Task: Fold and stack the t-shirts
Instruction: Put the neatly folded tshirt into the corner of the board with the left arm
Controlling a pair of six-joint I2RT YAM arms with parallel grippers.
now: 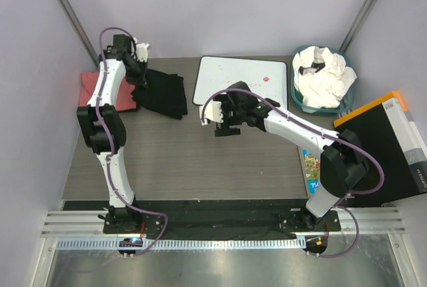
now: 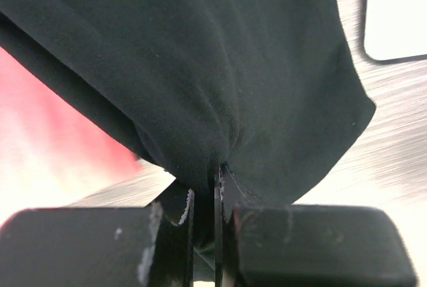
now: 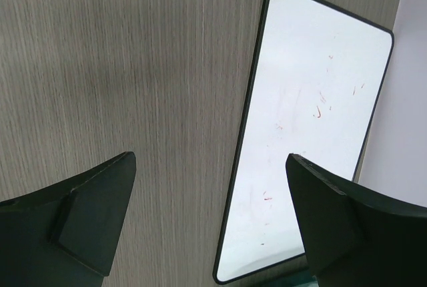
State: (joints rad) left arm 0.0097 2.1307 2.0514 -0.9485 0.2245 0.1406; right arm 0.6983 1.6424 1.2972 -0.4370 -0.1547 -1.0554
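Note:
The black t-shirt lies folded at the back left of the table, one edge lifted by my left gripper. In the left wrist view the black t-shirt hangs in front of the camera, and my left gripper is shut on a fold of it. A coral-pink t-shirt lies under and left of the black one, showing as a pink blur. White t-shirts are piled in a teal basket. My right gripper hovers open over the middle of the table, and nothing is between its fingers.
A white board with a black rim lies flat at the back centre, also seen under the right wrist and at the left wrist's upper right. A black and orange box and a colourful booklet sit at the right edge.

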